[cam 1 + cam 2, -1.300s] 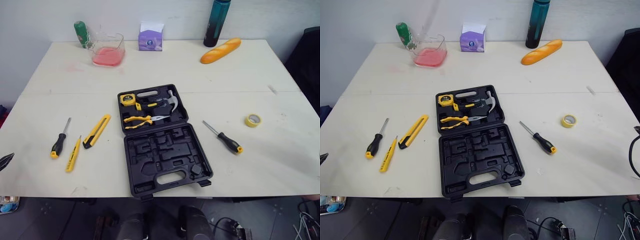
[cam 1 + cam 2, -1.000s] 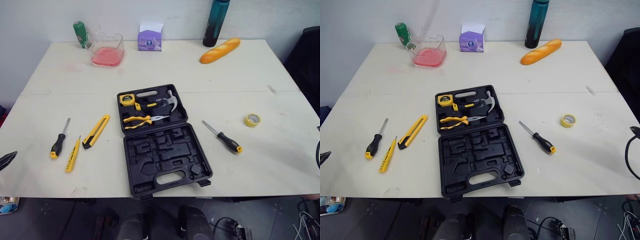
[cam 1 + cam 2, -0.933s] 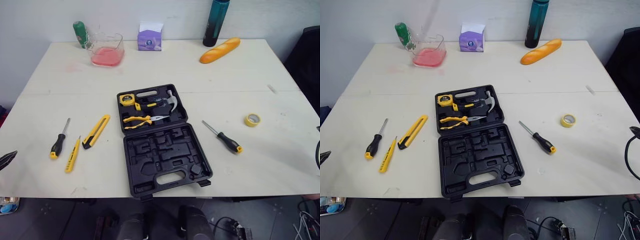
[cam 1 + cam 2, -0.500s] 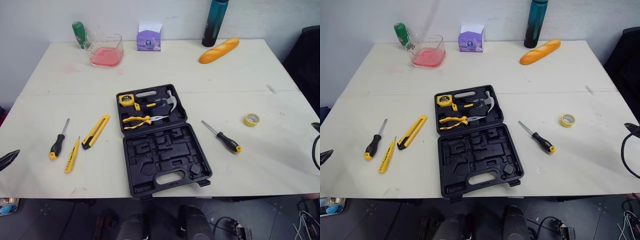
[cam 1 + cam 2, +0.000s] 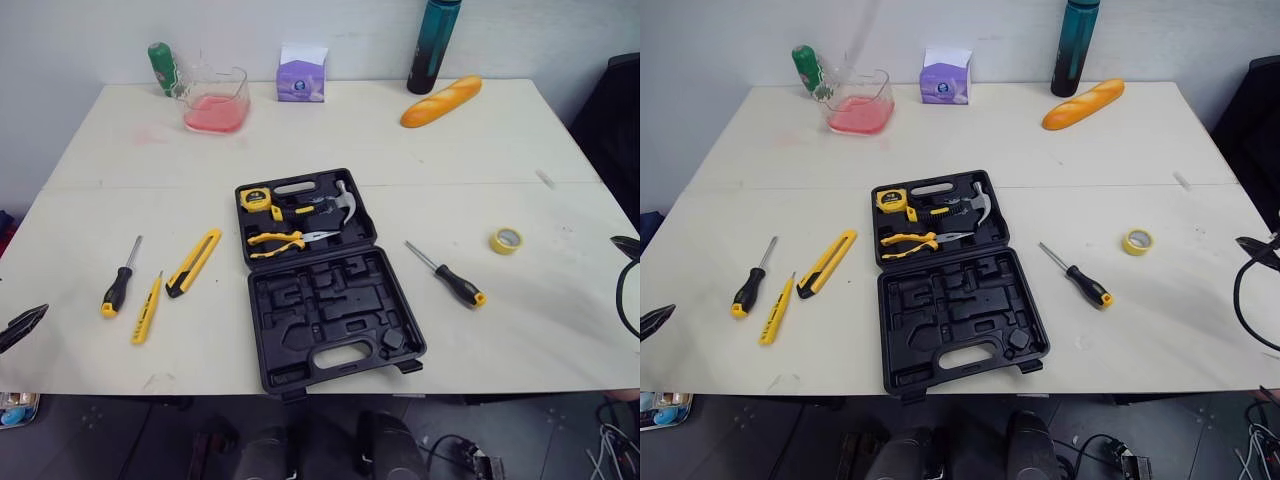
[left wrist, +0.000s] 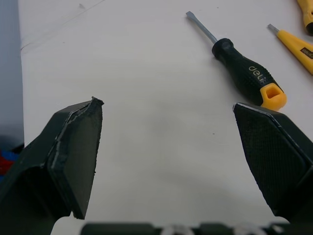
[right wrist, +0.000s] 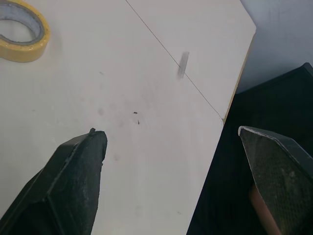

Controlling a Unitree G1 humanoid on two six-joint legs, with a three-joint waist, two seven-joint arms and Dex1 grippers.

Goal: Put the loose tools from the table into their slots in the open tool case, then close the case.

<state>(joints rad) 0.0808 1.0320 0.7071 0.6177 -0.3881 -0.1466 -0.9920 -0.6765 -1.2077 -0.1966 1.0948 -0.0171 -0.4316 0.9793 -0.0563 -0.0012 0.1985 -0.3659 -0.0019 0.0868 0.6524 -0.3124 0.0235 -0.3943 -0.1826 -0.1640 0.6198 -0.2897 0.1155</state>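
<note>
Two grippers hang at opposite ends of a pale table (image 5: 450,150), both well apart from the tool case (image 5: 330,310) lying open at its middle. The case's nearer half shows vacant moulded slots. Its farther half holds a hammer (image 5: 335,205), pliers (image 5: 285,241) and a tape measure (image 5: 256,198).

Along the table's far edge stand a dark bottle (image 5: 433,45), a bread loaf (image 5: 441,101), a glass container (image 5: 216,98) with pink contents, a purple tissue box (image 5: 301,74) and a green bottle (image 5: 163,68).

Left of the case lie three loose tools, none touching another. The yellow utility knife (image 5: 194,262) is closest to the case. Then come a slim yellow tester (image 5: 147,309) and a black-and-yellow screwdriver (image 5: 119,281), outermost.

The left gripper (image 6: 166,105) sits low at the table's left edge with its fingers spread wide and nothing between them. This screwdriver is the tool nearest it. In the left wrist view it lies on the table beyond the fingertips, apart from both, with its handle toward the gripper.

Right of the case lies a second screwdriver (image 5: 448,275), with a yellow tape roll (image 5: 506,240) between it and the table's right edge.

The right gripper (image 7: 168,131) is at that right edge, its fingers likewise parted and empty. The right wrist view places the tape roll on the table just beyond one fingertip, not touching it. The second screwdriver lies farther off, toward the case.
</note>
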